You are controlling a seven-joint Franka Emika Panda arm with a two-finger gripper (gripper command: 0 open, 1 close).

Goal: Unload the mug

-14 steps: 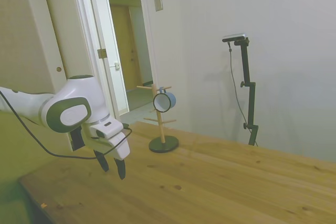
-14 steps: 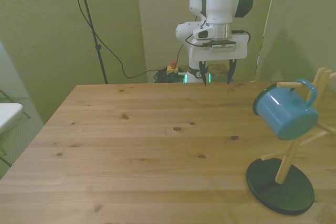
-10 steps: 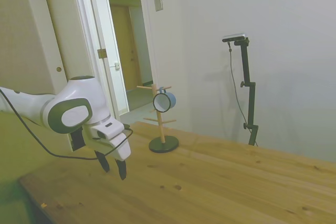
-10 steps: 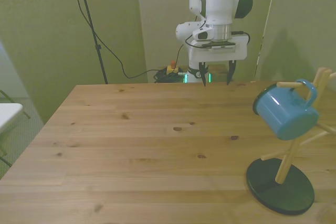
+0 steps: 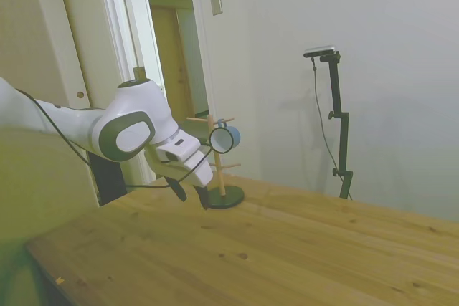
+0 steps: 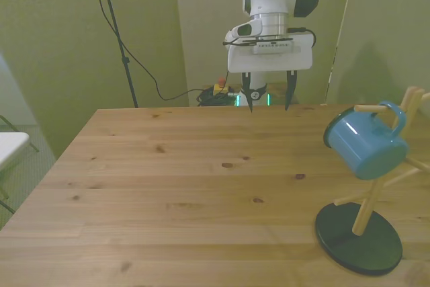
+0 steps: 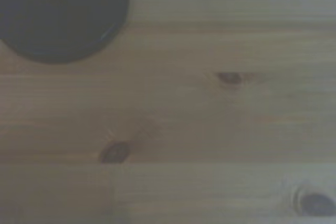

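The blue-grey mug (image 6: 366, 142) hangs tilted by its handle on an upper peg of the wooden stand (image 6: 367, 210), at the front view's right. The stand's round dark base (image 6: 359, 238) rests on the table. In the side view the mug (image 5: 225, 137) shows its white inside, with the base (image 5: 224, 197) below it. My gripper (image 6: 268, 101) hangs open and empty above the table's far edge, well apart from the mug. In the side view the gripper (image 5: 191, 196) is just left of the stand's base. The wrist view shows the blurred dark base (image 7: 63, 14) and bare planks.
The wooden table (image 6: 188, 193) spreads wide between the gripper and the stand. A thin tripod pole with a cable (image 6: 117, 38) stands behind the table at the front view's left. A white seat edge (image 6: 10, 146) pokes in at the far left.
The arm has lifted and swung toward the stand in the side view. In the front view the gripper sits slightly higher. Its fingers stay open, and the mug has not moved.
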